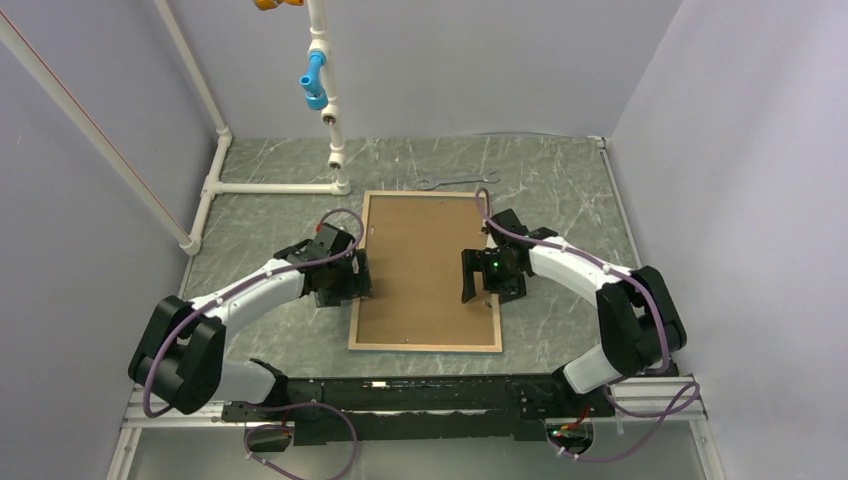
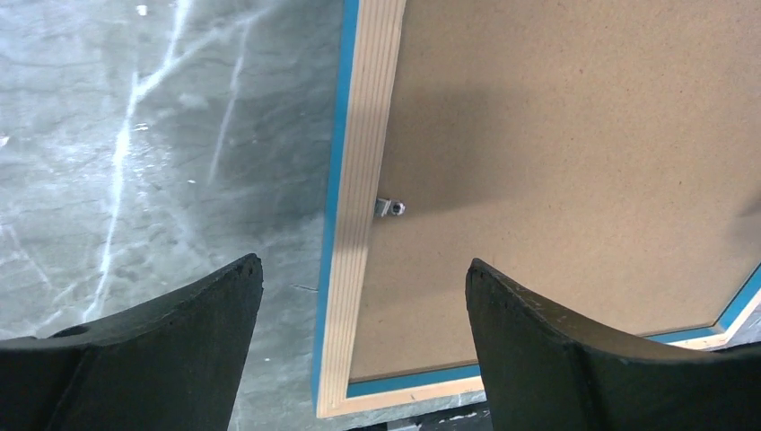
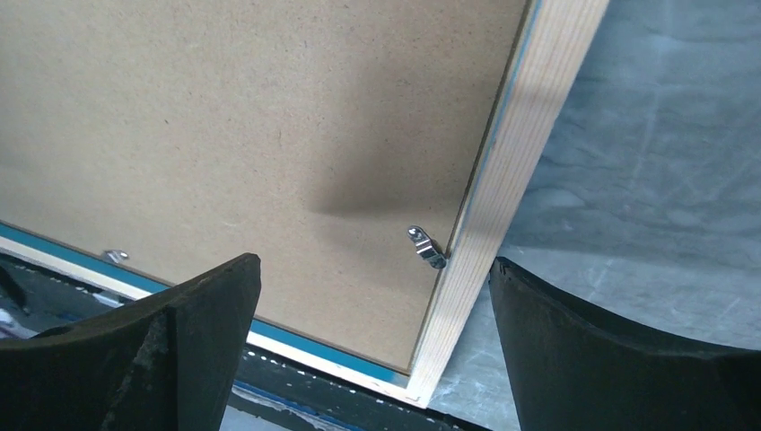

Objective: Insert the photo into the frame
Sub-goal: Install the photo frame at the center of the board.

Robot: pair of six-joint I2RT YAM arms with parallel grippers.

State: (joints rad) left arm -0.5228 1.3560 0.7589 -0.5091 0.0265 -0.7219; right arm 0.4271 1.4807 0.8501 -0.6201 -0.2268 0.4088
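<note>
Tan-backed, blue-edged rectangular wooden frame (image 2: 363,135) face-down; left claw (image 2: 363,263), right claw (image 3: 374,261) above opposite side rails, gaping, empty.

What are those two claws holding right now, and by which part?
Nothing is held. The left gripper and the right gripper both stand open over the side rails of the frame, gripping neither rail.

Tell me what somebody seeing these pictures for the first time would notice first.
The big frame lies face down in the middle of the table, pale wood back up, with a brown backing board filling it. The left gripper and right gripper hover over its two long sides, both open and empty. Behind it lie a wrench and a white pipe stand.
</note>
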